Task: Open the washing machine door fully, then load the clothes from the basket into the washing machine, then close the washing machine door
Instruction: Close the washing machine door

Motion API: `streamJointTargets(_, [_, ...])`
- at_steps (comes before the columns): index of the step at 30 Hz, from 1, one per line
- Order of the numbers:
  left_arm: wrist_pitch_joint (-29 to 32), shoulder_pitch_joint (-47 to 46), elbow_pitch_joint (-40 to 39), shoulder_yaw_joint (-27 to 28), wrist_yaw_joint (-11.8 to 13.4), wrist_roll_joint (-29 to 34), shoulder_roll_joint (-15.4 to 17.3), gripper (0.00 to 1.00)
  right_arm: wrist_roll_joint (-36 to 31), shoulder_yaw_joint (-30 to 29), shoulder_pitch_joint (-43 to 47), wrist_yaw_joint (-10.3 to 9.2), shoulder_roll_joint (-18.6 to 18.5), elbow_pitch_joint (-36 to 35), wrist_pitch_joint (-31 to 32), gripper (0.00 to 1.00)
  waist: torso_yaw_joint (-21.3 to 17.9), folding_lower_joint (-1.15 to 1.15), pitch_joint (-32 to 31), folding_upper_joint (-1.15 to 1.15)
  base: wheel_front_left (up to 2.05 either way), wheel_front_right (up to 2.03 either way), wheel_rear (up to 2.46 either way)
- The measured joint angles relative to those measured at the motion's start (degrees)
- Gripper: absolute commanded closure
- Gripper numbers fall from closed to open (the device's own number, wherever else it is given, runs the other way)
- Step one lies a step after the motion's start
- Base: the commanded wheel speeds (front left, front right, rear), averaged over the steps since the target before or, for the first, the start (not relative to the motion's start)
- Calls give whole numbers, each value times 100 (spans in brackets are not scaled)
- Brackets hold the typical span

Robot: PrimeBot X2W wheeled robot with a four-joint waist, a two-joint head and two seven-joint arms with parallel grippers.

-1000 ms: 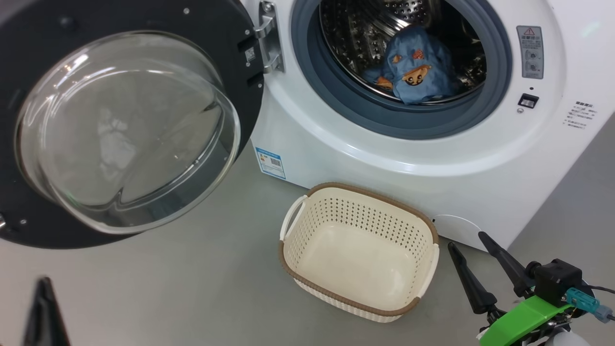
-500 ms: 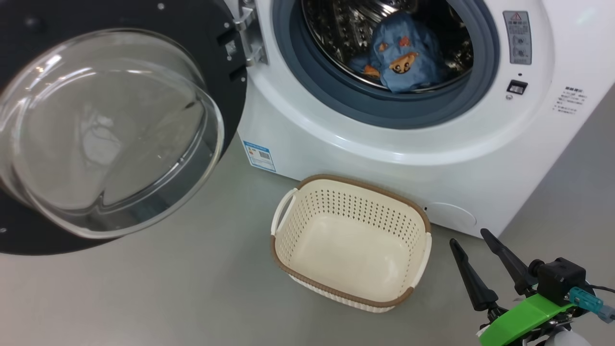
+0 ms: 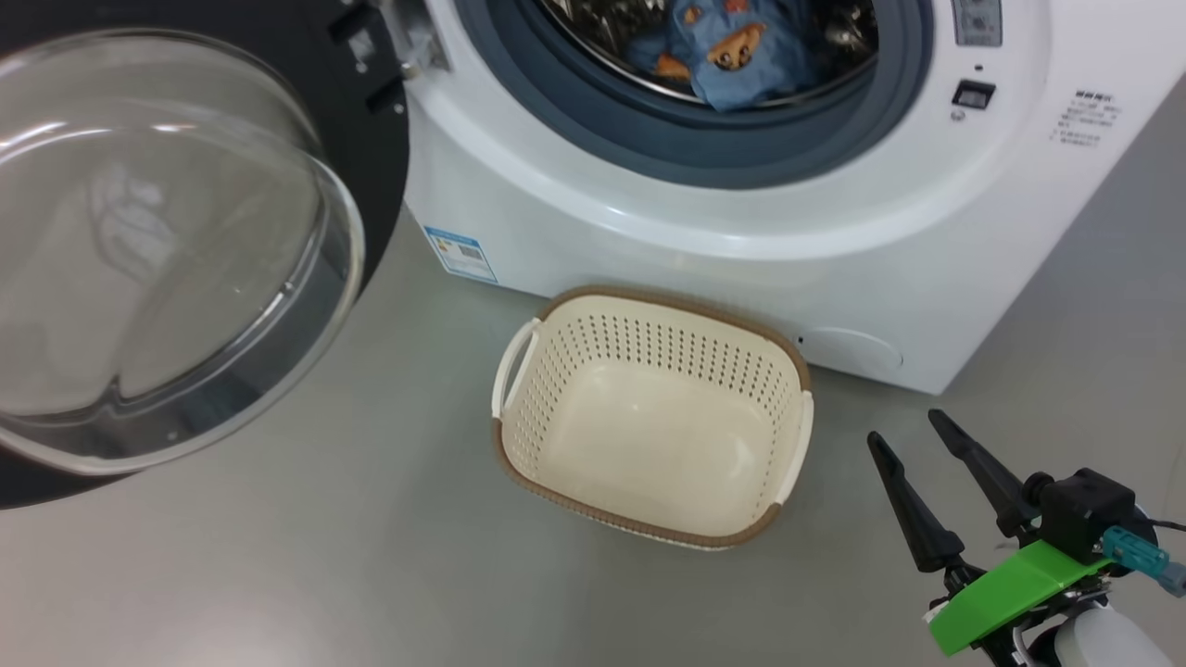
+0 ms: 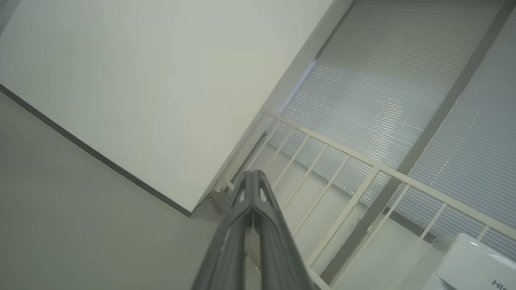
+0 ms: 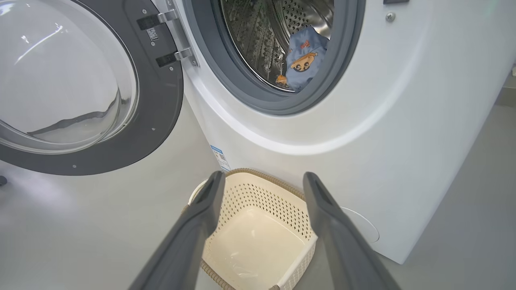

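Note:
The washing machine (image 3: 741,232) (image 5: 403,121) stands with its door (image 3: 167,250) (image 5: 80,80) swung wide to the left, glass bowl bulging toward me. Light blue clothes (image 3: 732,46) (image 5: 302,60) with bear prints lie in the steel drum. The cream basket (image 3: 649,417) (image 5: 258,233) sits on the floor in front of the machine with nothing inside it. My right gripper (image 3: 908,431) (image 5: 262,177) hovers open to the right of the basket, holding nothing. In the left wrist view my left gripper (image 4: 252,174) is shut and empty, pointing at a wall and railing.
Grey floor (image 3: 324,556) spreads around the basket and under the open door. A blue label (image 3: 459,252) and a round lower cap (image 3: 848,350) mark the machine's front. The left wrist view has a white railing (image 4: 342,161), window blinds (image 4: 383,80) and a white appliance corner (image 4: 475,270).
The head camera has tilted down and turned right, so the machine, door and basket slid up and left in view. The dark fingertip at lower left has left the picture. The right gripper stays open.

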Motion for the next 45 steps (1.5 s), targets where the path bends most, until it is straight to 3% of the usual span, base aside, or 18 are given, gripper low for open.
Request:
streamJointTargets(3, [530,-331,645,-25,0,-426,196,100,-1,29,-55,0,-33,-13,0,0,-54,0,149,0,0,0,0])
streamJointTargets(5, [1200,-595,1248,-104,1,-779,314,100,-1,88,-86,0,-41,-9,0,0,-95,0,291,0,0,0,0])
streamJointTargets(11, [2288,-957,2070,-408,10,-985,536,100,-1,177,-160,0,-62,-9,0,0,-142,0,484,0,0,0,0])
streamJointTargets(16, [2987,-1121,2435,-622,183,-995,636,100,-1,185,-163,0,-85,-10,0,0,-157,0,547,0,0,0,0])
streamJointTargets(31, [4155,-1123,2432,-979,303,-1037,690,100,-1,181,-162,0,-91,0,0,0,-117,0,449,0,0,0,0])
streamJointTargets(45, [5342,-687,1734,-1273,244,-1115,804,100,-1,165,-143,0,-4,21,0,0,-55,0,171,0,0,0,0])
